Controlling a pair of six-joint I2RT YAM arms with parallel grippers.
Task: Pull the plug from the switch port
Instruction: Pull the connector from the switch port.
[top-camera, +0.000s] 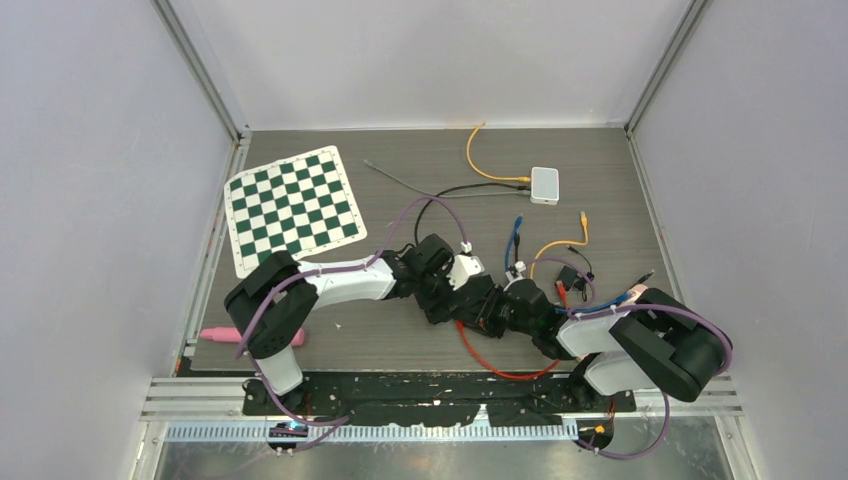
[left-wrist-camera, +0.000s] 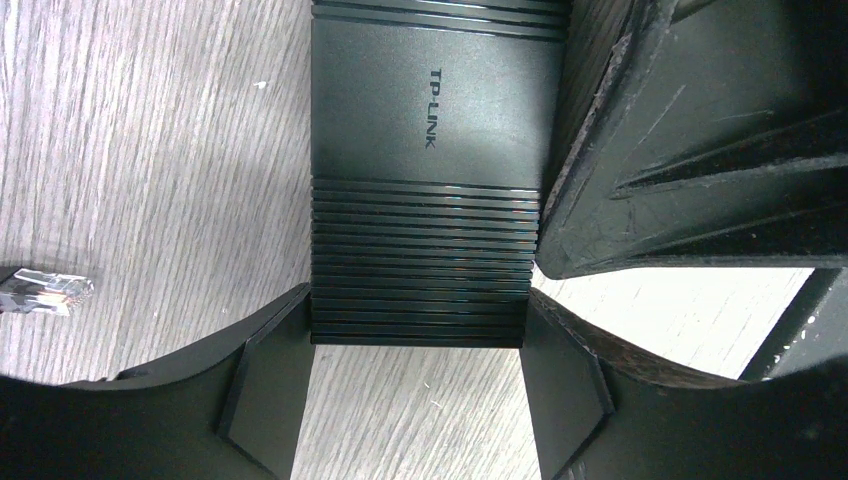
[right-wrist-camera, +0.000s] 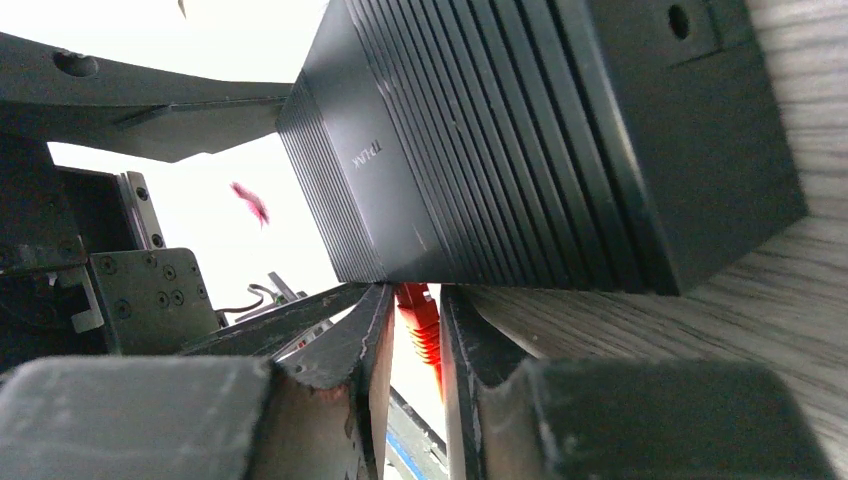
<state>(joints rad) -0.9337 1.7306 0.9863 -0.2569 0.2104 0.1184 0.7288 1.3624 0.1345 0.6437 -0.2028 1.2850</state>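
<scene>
The black TP-Link switch lies on the wooden table, mostly hidden under both grippers in the top view. My left gripper is shut on the switch, one finger pressed against each side of its near end. A red plug sticks out of the switch's port side. My right gripper has its fingertips closed on the plug right at the port. The red cable loops away toward the table's front edge. The two grippers meet mid-table, left gripper beside right gripper.
A loose clear plug lies left of the switch. Farther back are a white box with an orange cable, a blue cable, a small black device and a checkerboard. A pink object lies front left.
</scene>
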